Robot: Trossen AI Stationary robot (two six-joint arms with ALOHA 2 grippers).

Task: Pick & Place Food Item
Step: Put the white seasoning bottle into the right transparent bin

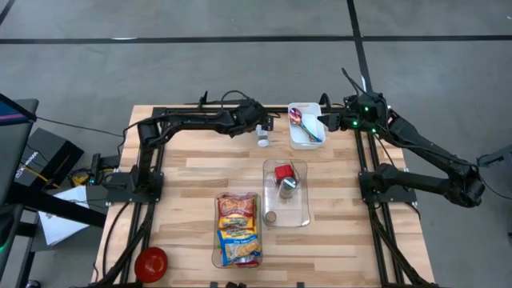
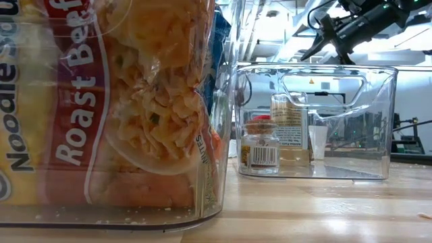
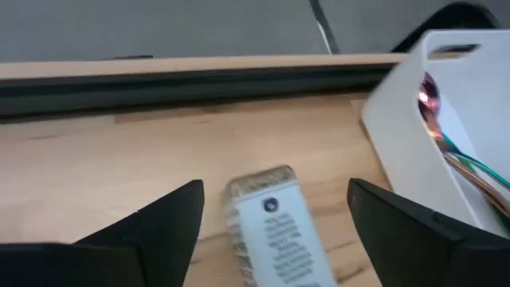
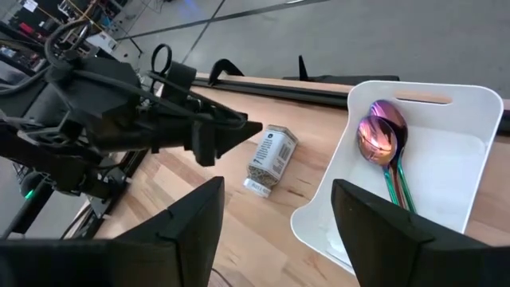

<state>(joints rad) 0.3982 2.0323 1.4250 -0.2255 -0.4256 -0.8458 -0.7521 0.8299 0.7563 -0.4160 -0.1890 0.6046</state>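
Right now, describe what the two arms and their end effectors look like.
Both arms are matte black, built of jointed tubular links with black cables looped along them. The left arm and right arm look alike; green lights glow near the right arm's wrist. Each end effector, left and right, has two flat, dark, wedge-shaped fingers.

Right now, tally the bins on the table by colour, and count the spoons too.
Clear bins: 2
White bins: 1
Spoons: 2
Total: 5
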